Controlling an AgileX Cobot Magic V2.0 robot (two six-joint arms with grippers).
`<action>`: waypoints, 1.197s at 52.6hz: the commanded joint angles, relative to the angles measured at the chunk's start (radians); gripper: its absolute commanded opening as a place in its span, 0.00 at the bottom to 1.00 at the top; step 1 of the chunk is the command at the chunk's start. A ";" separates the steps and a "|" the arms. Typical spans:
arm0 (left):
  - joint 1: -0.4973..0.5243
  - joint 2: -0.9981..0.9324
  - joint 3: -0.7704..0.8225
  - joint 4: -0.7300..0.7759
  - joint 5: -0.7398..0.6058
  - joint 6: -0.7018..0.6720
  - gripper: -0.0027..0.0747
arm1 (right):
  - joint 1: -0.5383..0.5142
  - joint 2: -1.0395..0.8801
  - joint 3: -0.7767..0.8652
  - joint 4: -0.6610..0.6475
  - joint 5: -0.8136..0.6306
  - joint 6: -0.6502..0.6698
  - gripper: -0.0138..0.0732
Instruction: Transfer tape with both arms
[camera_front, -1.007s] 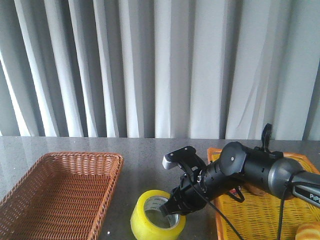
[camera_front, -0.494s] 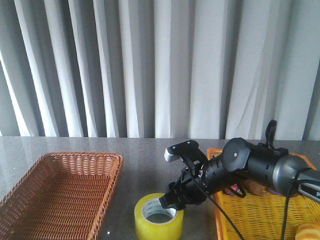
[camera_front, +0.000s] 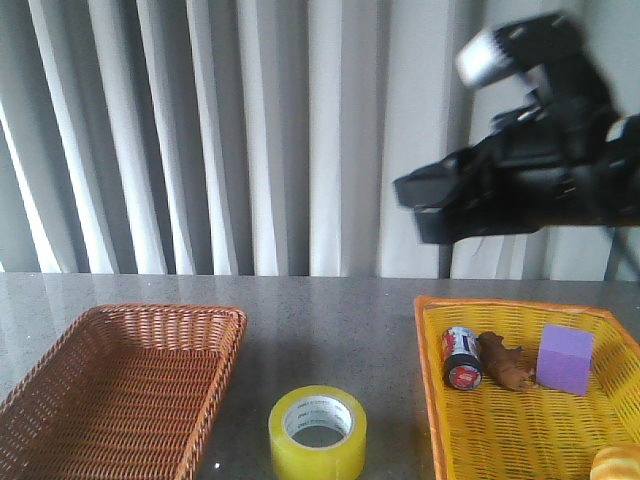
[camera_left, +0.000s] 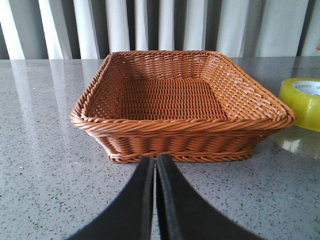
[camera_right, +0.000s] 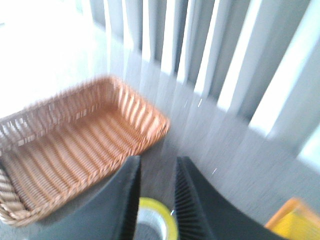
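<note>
Change: since half a second earlier, the right arm (camera_front: 520, 170) had lifted off the tape and risen high in front of the curtain, blurred in the front view; the tape itself had stayed where it stood.
Curtain: pale grey pleated curtain (camera_front: 250, 130) filled the background behind the table.
Table: grey speckled stone table (camera_front: 330, 320) carried both baskets and the tape.
Brown basket: empty woven brown basket (camera_front: 120, 385) sat on the robot's left side of the table; the left wrist view showed it just beyond the left gripper.
Yellow basket: yellow basket (camera_front: 520, 430) sat on the robot's right side, holding a small can, a brown figure and a purple cube.
Tape: yellow tape (camera_front: 317, 431) lay flat on the table between the two baskets, hole upward, white printed core visible, touched by neither gripper; it also showed at the edge of the left wrist view (camera_left: 302, 100) and below the right fingers (camera_right: 152, 222).
Right gripper: right gripper (camera_right: 156, 195) hung well above the tape, its two dark fingers apart with a clear gap and nothing between them.
Left gripper: left gripper (camera_left: 154, 175) sat low over the table, its fingers pressed together with only a thin seam, holding nothing.
Purple cube: purple cube (camera_front: 565, 358) rested toward the far right of the yellow basket.
Brown figure: brown figure (camera_front: 503, 362) lay between can and cube.
Can: small can (camera_front: 462, 358) lay on its side near the basket's left wall.
</note>
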 joint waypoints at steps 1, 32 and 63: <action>0.000 0.005 -0.028 -0.004 -0.080 -0.009 0.03 | -0.004 -0.177 0.004 -0.047 -0.046 0.020 0.24; 0.000 0.005 -0.028 -0.004 -0.080 -0.009 0.03 | -0.004 -1.134 0.793 -0.629 -0.048 0.681 0.15; 0.000 0.005 -0.029 -0.085 -0.173 -0.032 0.03 | -0.004 -1.106 0.833 -0.605 0.039 0.666 0.15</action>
